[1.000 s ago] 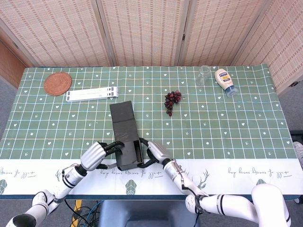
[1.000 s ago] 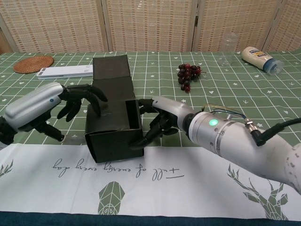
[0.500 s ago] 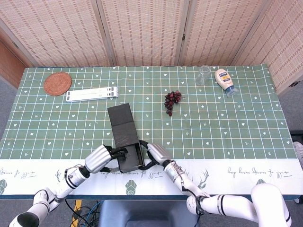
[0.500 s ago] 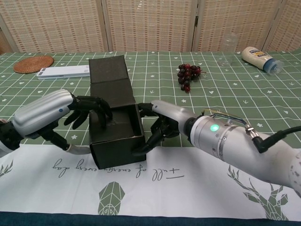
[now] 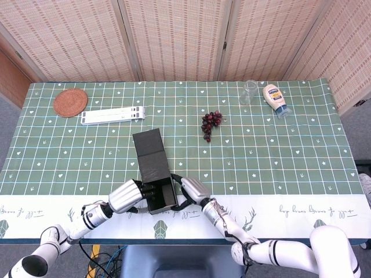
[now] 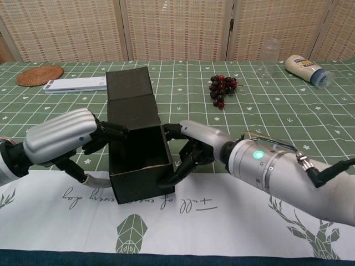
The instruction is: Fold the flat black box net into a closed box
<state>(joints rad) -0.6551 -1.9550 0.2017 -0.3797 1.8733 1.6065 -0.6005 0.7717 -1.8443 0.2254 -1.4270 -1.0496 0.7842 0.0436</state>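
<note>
Woven folding screens close off the far side; the worktop (image 5: 290, 150) carries a green checked cloth with a white printed border along its near edge. The black box net (image 5: 155, 172) lies near the 6 o'clock edge of the worktop, slightly left of centre; its near portion is already raised into an open-topped tray, while two flat panels extend from it toward 12 o'clock.

The left hand (image 6: 61, 136) bears on the tray's left wall from 9 o'clock, its fingers (image 6: 111, 132) curled over the top edge and pressing the wall; the right hand (image 6: 208, 145) bears on the right wall from 3 o'clock, its fingers (image 6: 177, 169) hooked against the lower corner; both hands therefore grip the box between them, neither released.

Step in hand, by judgement: squaring and holding the side walls upright; the box body is formed but the lid panels are not yet closed. The next move calls for one hand to hold the tray steady while the other lifts the far panels and swings them toward 6 o'clock over the opening; any tuck flap then needs seating inside the front wall; whether such a flap exists cannot be told. Risk: walls may spring outward if pressure is eased.

At 12 to 2 o'clock, well apart, lie grapes (image 5: 211, 123), a glass (image 5: 249, 91) and a sauce bottle (image 5: 275, 99).
</note>
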